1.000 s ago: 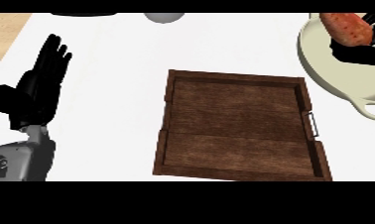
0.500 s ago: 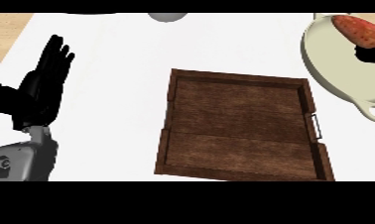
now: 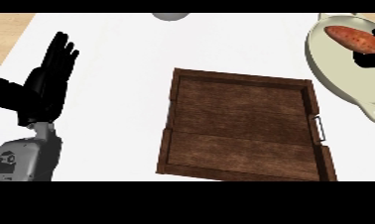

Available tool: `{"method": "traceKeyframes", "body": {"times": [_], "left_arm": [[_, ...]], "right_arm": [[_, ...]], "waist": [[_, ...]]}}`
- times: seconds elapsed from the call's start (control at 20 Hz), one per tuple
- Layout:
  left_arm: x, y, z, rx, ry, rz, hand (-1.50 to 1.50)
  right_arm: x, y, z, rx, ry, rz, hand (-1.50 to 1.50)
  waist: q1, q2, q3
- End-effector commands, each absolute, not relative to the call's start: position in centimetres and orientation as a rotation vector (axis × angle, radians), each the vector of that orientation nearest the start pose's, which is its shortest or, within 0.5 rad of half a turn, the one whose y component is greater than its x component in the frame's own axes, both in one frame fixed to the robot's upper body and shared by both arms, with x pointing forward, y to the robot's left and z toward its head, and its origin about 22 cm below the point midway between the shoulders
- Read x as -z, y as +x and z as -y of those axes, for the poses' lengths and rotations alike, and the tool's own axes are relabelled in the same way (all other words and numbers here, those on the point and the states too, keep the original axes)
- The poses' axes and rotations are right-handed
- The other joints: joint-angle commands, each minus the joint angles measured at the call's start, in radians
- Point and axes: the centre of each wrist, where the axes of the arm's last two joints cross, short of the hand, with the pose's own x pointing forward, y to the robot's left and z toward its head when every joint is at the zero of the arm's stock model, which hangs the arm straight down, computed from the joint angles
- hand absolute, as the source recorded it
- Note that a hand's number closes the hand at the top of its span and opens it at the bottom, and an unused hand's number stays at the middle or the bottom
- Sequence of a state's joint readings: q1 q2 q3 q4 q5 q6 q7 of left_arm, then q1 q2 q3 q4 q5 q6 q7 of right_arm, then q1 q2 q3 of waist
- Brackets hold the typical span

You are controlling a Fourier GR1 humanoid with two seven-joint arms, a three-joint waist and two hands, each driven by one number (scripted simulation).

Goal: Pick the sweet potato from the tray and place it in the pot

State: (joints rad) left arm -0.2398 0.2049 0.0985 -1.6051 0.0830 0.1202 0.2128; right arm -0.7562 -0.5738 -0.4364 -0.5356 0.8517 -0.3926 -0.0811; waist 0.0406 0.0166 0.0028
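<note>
Lying inside the pot [image 3: 316, 64], well apart from the tray [image 3: 242, 119], the sweet potato [image 3: 350, 38] could be knocked askew by the barely seen right hand [image 3: 362, 59] beside it, whose state cannot be told; the left hand [image 3: 47, 84] is held open.

left hand [image 3: 44, 91] | black fingers [image 3: 62, 54] | grey forearm [image 3: 28, 158], perhaps a small marking
</note>
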Motion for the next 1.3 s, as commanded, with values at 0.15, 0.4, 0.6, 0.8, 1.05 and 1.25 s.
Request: {"method": "traceKeyframes", "body": {"times": [0.15, 0.4, 0.6, 0.8, 1.05, 1.25], "left_arm": [[-8.5, 29.2, -25.6, -0.031, 0.143, 1.642, 0.0], [-10.4, 29.9, -28.2, -0.036, 0.171, 1.647, 0.0], [-9.1, 28.9, -27.8, -0.052, 0.164, 1.642, 0.0], [-9.2, 29.3, -27.4, -0.03, 0.152, 1.633, 0.0], [-9.6, 27.9, -27.3, -0.035, 0.164, 1.639, 0.0], [-8.7, 28.6, -26.8, -0.058, 0.171, 1.624, 0.0]], "right_arm": [[-6.6, 37.9, 43.4, -0.277, -1.038, 1.324, -1.5], [-7.6, 38.2, 43.7, -0.082, -0.874, 1.539, -1.5], [-7.3, 37.5, 44.7, 0.083, -0.804, 1.634, -1.5], [-8.9, 35.7, 48.4, 0.197, -0.737, 1.683, -1.5], [-10.2, 32.2, 52.8, 0.213, -0.711, 1.68, -1.5], [-8.6, 29.1, 54.8, 0.198, -0.711, 1.68, -1.5]], "waist": [[0.016, 0.006, 0.003], [0.004, 0.001, 0.004], [0.004, -0.001, 0.002], [0.002, 0.003, 0.003], [-0.003, -0.003, 0.002], [-0.012, -0.003, 0.002]]}}
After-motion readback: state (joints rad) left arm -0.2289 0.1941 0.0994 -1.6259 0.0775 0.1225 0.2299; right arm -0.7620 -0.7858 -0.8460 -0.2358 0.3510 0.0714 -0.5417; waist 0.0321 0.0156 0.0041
